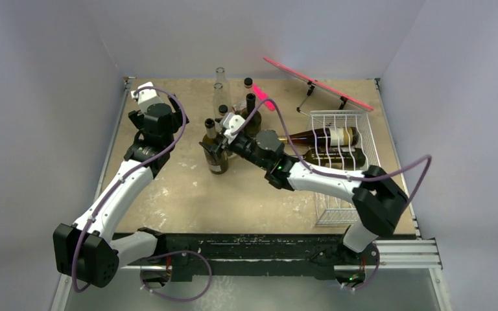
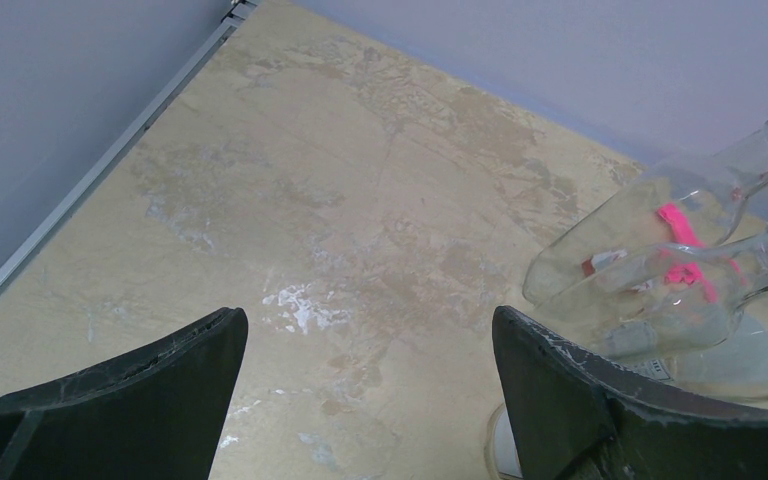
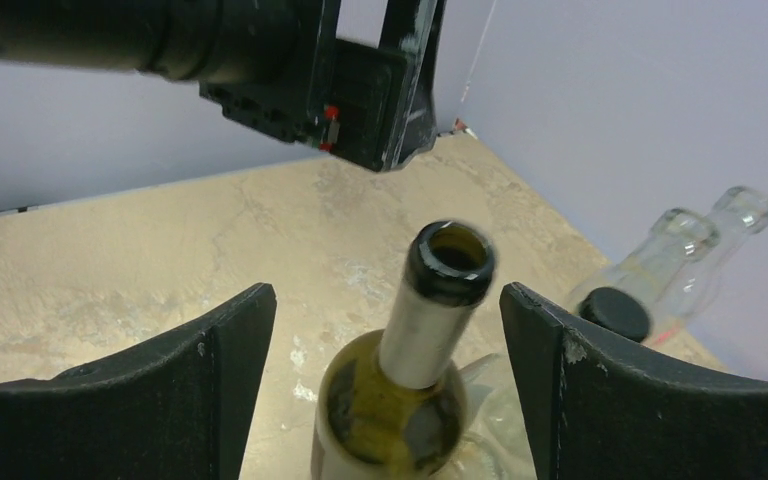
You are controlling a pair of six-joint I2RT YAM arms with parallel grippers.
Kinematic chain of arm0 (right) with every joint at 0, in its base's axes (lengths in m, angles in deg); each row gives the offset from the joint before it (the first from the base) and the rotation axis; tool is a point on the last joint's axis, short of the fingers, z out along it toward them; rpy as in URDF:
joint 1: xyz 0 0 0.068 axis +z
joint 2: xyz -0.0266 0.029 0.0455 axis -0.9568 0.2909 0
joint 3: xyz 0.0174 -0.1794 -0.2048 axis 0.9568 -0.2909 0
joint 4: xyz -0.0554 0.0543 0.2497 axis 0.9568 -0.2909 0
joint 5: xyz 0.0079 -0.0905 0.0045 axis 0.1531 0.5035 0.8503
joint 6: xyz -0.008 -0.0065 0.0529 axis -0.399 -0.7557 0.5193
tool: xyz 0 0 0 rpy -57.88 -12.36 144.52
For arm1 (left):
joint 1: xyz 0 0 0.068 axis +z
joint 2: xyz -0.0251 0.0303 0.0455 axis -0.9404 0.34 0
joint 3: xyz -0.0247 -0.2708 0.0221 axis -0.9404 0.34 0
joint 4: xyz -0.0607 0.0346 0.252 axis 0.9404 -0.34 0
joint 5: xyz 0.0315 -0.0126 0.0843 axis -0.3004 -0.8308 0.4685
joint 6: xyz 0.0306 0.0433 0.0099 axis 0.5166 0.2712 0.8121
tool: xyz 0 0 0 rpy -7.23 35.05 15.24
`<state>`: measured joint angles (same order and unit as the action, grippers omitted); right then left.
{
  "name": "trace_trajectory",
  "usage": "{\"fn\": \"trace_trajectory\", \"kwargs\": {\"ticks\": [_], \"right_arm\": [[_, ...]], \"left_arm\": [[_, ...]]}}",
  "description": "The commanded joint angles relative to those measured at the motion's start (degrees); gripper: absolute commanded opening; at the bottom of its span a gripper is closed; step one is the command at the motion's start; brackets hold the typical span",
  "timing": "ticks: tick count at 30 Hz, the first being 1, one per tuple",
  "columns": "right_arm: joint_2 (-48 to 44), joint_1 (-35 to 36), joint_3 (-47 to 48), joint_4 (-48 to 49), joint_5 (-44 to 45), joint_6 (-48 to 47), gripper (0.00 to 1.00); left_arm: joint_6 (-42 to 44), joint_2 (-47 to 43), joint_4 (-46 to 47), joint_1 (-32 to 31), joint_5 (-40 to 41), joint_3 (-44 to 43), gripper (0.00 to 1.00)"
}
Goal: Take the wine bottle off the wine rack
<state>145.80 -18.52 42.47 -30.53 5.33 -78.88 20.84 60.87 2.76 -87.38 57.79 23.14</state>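
Bottle [image 1: 218,165] stands upright on the table [image 1: 168,188] left of the rack [image 1: 334,211], off it. We see its neck between the right gripper's [image 3: 388,292] wide-open fingers, untouched, nothing held. Two dark bottles [image 1: 327,137] lie in the rack. Left gripper [image 2: 368,318], farther left, gapes empty.
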Motion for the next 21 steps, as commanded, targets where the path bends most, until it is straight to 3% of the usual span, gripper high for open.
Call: {"fn": "trace_trajectory", "kwargs": {"ticks": [1, 9, 11, 13, 17, 21], "right_arm": [[-9.6, 0.18, 2.96, -6.35, 0.14, -3.62, 0.85], [-26.34, 0.17, -1.4, -29.19, 2.0, -10.69, 0.88], [-30.09, 0.18, -2.86, -36.98, 3.62, -13.13, 0.93], [-32.55, 0.28, -2.84, -46.36, 6.02, -14.72, 1.0], [-35.44, 0.22, -3.21, -61.02, 9.73, -17.64, 1.0], [-35.17, 0.26, -6.08, -69.08, 13.94, -22.34, 1.0]], "left_arm": [[0.62, -1.52, 1.26, 0.33, 0.9, -2.59, 0.92], [0.04, -2.03, 1.34, 0.31, -0.35, -2.55, 0.92], [-0.19, -2.05, 1.41, 0.36, -0.78, -2.57, 0.92], [-0.4, -2.05, 1.46, 0.32, -1.07, -2.54, 0.92], [-0.64, -1.78, 1.47, 0.37, -1.72, -2.62, 0.92], [-0.8, -1.71, 1.5, 0.33, -1.99, -2.54, 0.92]]}}
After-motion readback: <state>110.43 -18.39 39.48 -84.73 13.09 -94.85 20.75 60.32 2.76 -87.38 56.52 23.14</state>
